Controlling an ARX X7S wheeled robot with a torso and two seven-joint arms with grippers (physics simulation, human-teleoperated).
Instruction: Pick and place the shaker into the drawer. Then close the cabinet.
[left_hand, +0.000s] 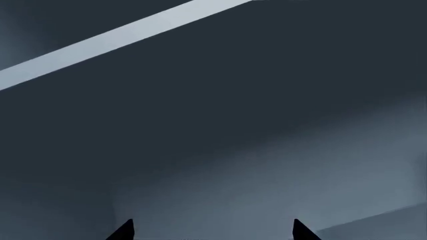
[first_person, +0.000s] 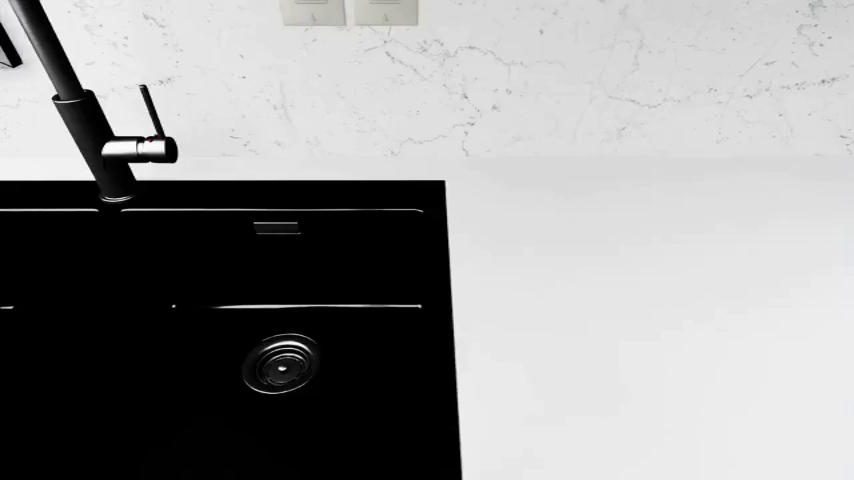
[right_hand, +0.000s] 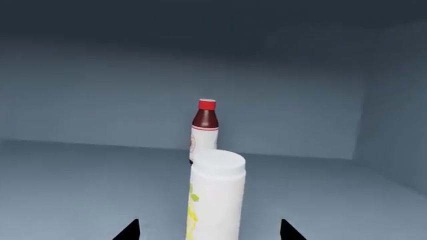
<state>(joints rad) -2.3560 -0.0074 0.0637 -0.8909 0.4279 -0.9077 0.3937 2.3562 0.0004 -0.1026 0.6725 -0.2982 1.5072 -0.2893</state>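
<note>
The shaker (right_hand: 215, 195), a white cylinder with yellow marks, stands upright on the blue-grey floor of the cabinet (right_hand: 80, 180). My right gripper (right_hand: 210, 230) is open, one fingertip on each side of the shaker and neither touching it. In the left wrist view my left gripper (left_hand: 212, 230) is open and empty, facing dim blue-grey cabinet surfaces (left_hand: 267, 100) crossed by a pale band (left_hand: 120, 37). Neither gripper shows in the head view.
A brown bottle with a red cap (right_hand: 205, 127) stands behind the shaker, near the cabinet's back wall (right_hand: 100, 100). The head view holds a black sink (first_person: 227, 330), a dark faucet (first_person: 94, 130) and the white countertop (first_person: 654, 320).
</note>
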